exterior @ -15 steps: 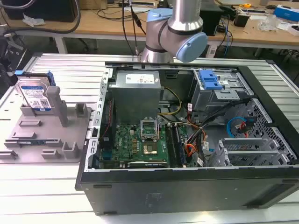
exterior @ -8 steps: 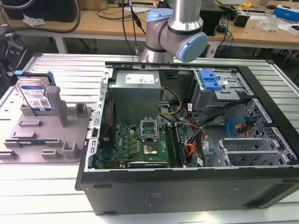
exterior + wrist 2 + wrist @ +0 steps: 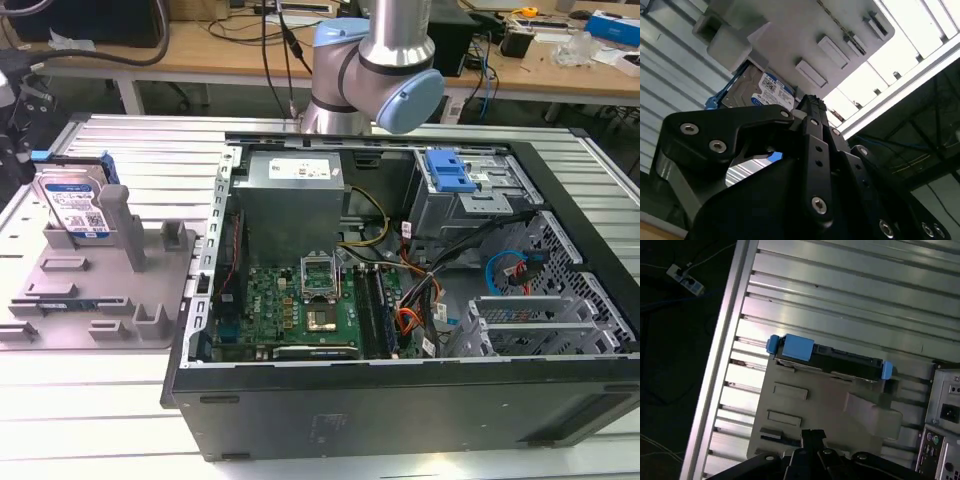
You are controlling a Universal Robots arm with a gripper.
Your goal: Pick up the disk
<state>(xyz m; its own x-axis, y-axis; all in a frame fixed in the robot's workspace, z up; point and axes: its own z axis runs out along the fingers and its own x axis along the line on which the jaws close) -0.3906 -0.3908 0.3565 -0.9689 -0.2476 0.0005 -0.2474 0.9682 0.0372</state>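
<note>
At the exterior view's left the disk (image 3: 75,205), a flat silver slab with a white-and-blue label and blue plastic rails, stands on edge in a matt grey moulded fixture (image 3: 110,300). In the first wrist view the black gripper (image 3: 813,434) hangs near the fixture, apart from the disk, jaws drawn narrow on nothing. Rightward lies an open black computer case (image 3: 400,400) with a boxy grey power supply (image 3: 290,215) and a ribbed blue bracket (image 3: 450,170). All rest on a ribbed aluminium table (image 3: 150,160); wooden benches (image 3: 200,45) stand behind.
</note>
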